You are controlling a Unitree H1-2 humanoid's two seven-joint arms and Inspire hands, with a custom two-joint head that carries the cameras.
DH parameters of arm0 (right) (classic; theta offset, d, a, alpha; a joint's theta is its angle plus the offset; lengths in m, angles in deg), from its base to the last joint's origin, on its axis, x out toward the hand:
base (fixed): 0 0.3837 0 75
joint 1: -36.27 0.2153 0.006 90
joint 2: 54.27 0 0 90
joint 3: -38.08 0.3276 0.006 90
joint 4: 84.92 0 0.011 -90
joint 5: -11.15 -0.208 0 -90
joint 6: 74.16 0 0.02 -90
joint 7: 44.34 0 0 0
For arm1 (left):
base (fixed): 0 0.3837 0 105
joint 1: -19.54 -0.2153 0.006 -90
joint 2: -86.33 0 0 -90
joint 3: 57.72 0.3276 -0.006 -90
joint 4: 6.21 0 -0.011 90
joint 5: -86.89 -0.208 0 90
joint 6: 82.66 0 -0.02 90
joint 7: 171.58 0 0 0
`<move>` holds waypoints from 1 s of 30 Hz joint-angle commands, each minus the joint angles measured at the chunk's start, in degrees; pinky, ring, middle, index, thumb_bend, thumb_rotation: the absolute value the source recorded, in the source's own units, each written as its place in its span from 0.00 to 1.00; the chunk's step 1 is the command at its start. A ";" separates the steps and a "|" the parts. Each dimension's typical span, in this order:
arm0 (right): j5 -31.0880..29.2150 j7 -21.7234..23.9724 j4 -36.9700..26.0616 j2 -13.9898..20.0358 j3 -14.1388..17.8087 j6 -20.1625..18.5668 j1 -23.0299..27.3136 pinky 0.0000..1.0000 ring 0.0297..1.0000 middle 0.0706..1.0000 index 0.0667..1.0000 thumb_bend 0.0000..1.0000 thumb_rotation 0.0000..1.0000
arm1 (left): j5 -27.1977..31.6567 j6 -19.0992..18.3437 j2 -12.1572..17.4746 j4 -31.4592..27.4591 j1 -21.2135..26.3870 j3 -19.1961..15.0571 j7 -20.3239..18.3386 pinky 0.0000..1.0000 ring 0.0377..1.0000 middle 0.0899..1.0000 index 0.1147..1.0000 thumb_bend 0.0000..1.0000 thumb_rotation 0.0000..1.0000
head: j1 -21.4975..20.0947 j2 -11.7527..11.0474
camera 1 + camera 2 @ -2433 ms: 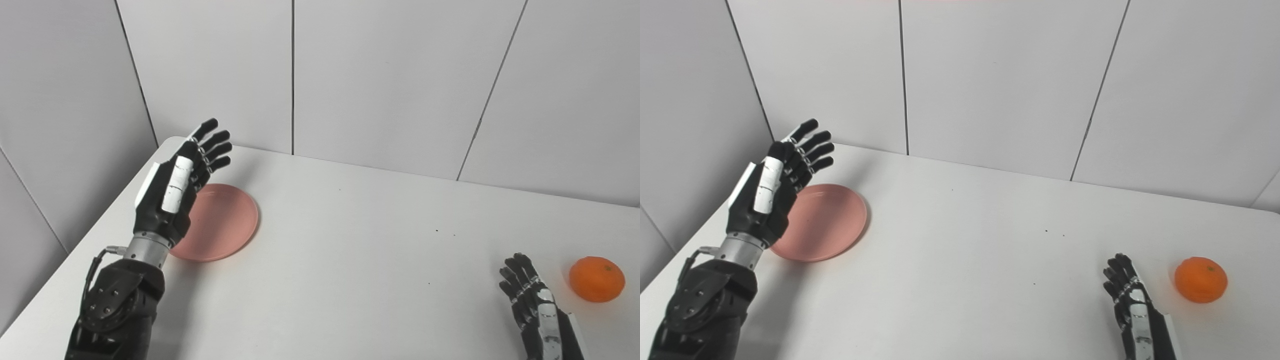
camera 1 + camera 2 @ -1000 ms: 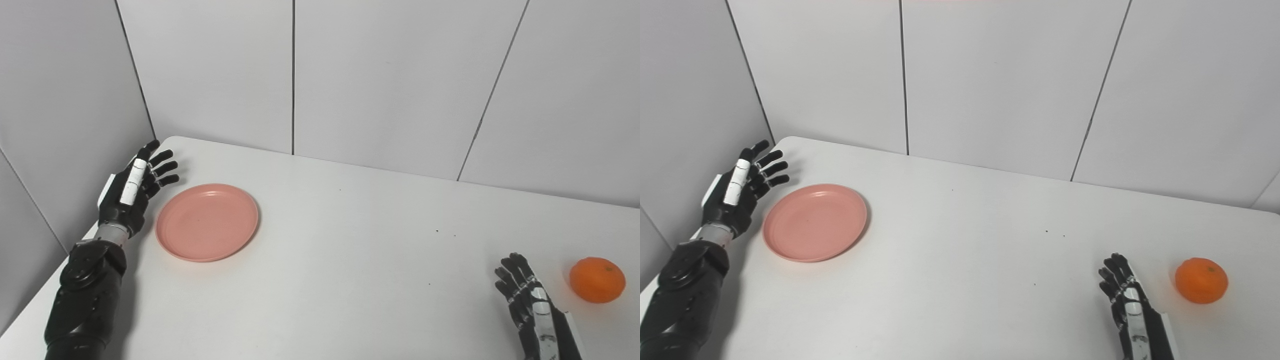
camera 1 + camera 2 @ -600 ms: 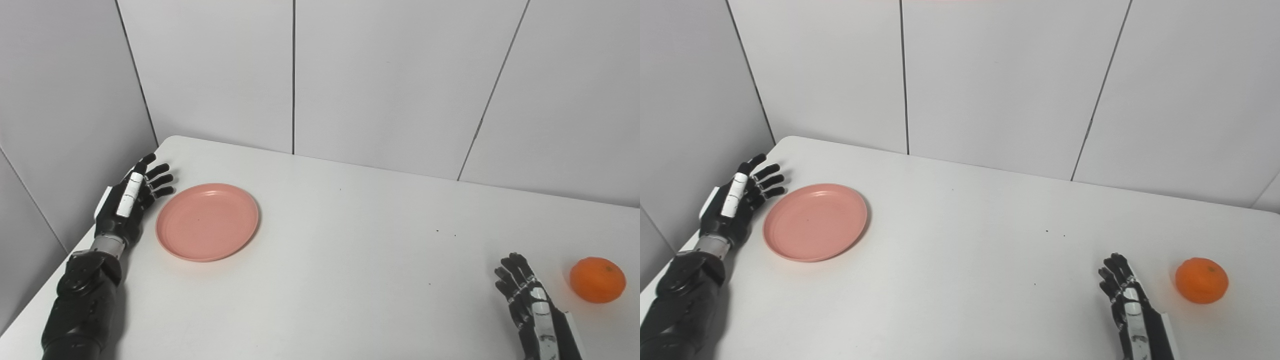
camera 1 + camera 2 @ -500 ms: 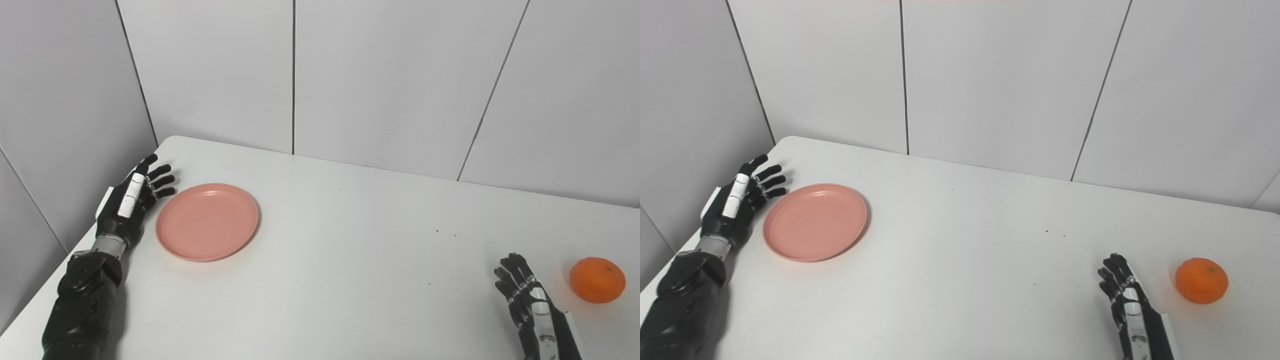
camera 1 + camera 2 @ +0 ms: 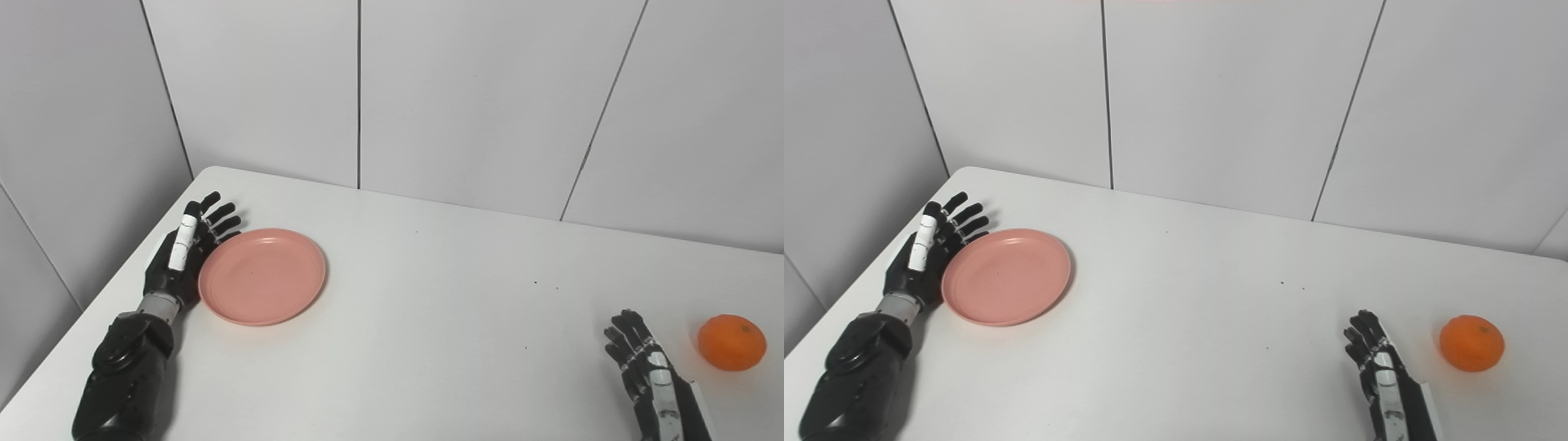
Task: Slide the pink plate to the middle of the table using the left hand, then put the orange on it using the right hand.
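Two hands are seen on a white table (image 5: 429, 318), which is set in a corner of grey panelled walls (image 5: 478, 98); the left hand (image 5: 184, 254) is laid at the table's left side, its palm turned toward the plate (image 5: 262, 277) and pressed against the plate's left rim, its fingers (image 5: 215, 215) held straight and spread apart past the rim, with nothing clasped in them; the plate is pink, round and shallow, and is found flat on the table well left of the middle, near the left edge and apart from the back wall; nothing is carried on it; the left forearm (image 5: 122, 373) is seen coming up from the bottom left corner along the table's edge; the right hand (image 5: 1381, 367) is rested low at the bottom right, fingers loosely parted and pointed away from the robot, with nothing held; the orange (image 5: 1471, 343) is seen on the table just to the right of that hand, apart from it and untouched, near the right edge; plate and orange are kept well apart, with the bare middle of the table between them; a few small dark specks (image 5: 545, 285) are noted on the surface right of the middle.
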 commanded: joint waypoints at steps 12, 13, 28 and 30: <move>-0.70 0.37 4.23 -2.41 -1.57 -0.02 -3.55 0.92 0.90 0.90 0.88 0.79 0.86 | 3.07 -7.07 -2.21 -6.60 0.45 -0.84 2.70 0.83 0.88 0.86 0.91 0.90 0.81 | -0.44 0.42; -0.64 0.31 4.07 -2.43 -1.61 -0.13 -3.58 0.92 0.89 0.89 0.88 0.79 0.86 | 2.92 -7.30 -2.34 -6.48 0.42 -0.83 3.03 0.82 0.87 0.86 0.90 0.90 0.81 | -0.44 0.42; 0.01 -0.04 2.69 -2.09 -2.33 -1.08 -3.97 0.92 0.90 0.90 0.87 0.80 0.86 | 3.20 -11.00 -5.80 -11.71 -1.94 1.33 3.97 0.78 0.86 0.85 0.88 0.87 0.83 | -0.77 0.95; 0.29 -0.08 2.68 -2.01 -2.45 -1.05 -3.96 0.92 0.90 0.90 0.87 0.80 0.87 | 3.37 -11.75 -6.21 -12.04 -2.05 1.24 4.51 0.78 0.86 0.85 0.87 0.87 0.83 | -0.76 0.97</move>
